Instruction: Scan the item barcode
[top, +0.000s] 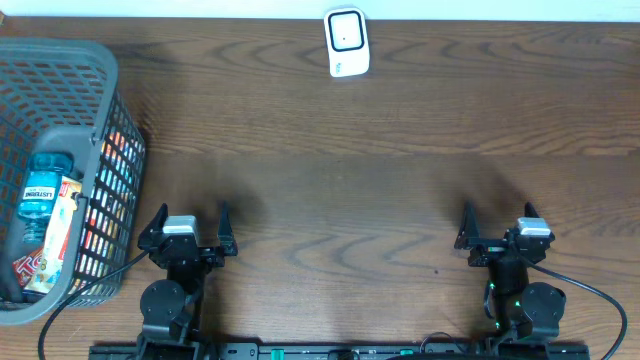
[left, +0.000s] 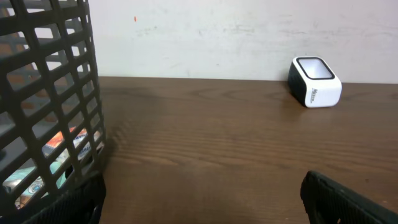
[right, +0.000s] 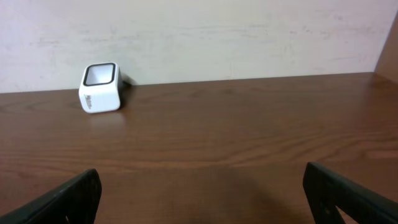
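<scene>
Bottle (top: 42, 190) in basket (top: 60, 90), beside left gripper (top: 192, 214).

This looks like a mock shop checkout staged in a lab or test room. A small white barcode scanner (top: 347, 42) stands on a dark wood-grain counter (top: 330, 200), and a grey plastic shopping basket (top: 112, 195) holds packaged goods, among them a blue mouthwash bottle (top: 42, 192). The left arm (top: 168, 300) and right arm (top: 522, 305) mounted at the near edge, with a bare pale wall (right: 217, 31) behind, suggest a test bench rather than a real store, though little of the room shows.
</scene>
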